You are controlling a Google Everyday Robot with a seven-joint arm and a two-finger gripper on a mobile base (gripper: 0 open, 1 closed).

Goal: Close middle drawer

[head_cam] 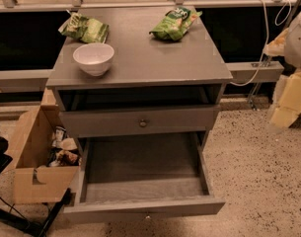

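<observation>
The middle drawer of the grey cabinet is pulled far out toward me and is empty inside. Its plain front is at the bottom of the view, and its small knob just shows. Above it, another grey drawer with a round metal knob sits nearly flush, with a dark gap under the cabinet top. The lowest drawer is hidden beneath the open one. My gripper is the pale shape at the right edge, well right of the drawer and apart from it.
A white bowl and two green snack bags lie on the cabinet top. An open cardboard box with clutter stands at the left. A black stand is at lower left. A white cable hangs at the right.
</observation>
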